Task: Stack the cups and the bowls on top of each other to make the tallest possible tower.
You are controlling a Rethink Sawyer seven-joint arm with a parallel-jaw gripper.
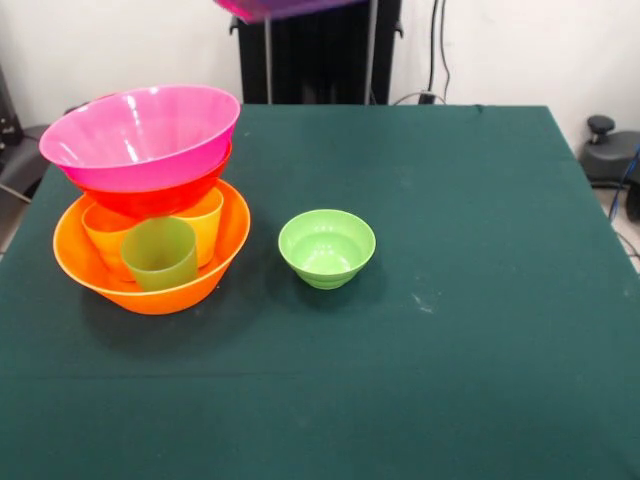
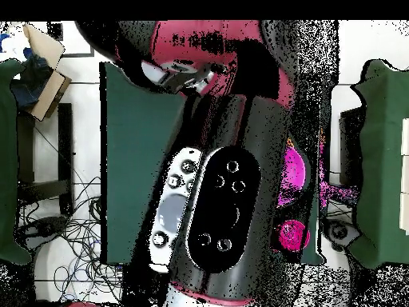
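Observation:
The tower stands at the table's left in the front view. The large orange bowl [image 1: 150, 285] is its base and holds an orange cup [image 1: 103, 235], a yellow cup [image 1: 205, 225] and a green cup [image 1: 160, 255]. A red-orange bowl [image 1: 150, 198] rests on the cups, and the pink bowl [image 1: 140, 135] sits on top of it, tilted. The small light green bowl [image 1: 326, 247] stands alone mid-table. A purple bowl [image 1: 280, 8] hangs in the air at the top edge. The gripper holding it is above the picture. The arm [image 2: 224, 208] fills the overhead view, and the pink bowl [image 2: 297, 172] peeks out beside it.
The green table [image 1: 480, 300] ends at edges on the right and on the left. The robot's black pedestal [image 1: 320, 60] stands at the far side. A black object [image 1: 605, 150] sits off the table's right edge.

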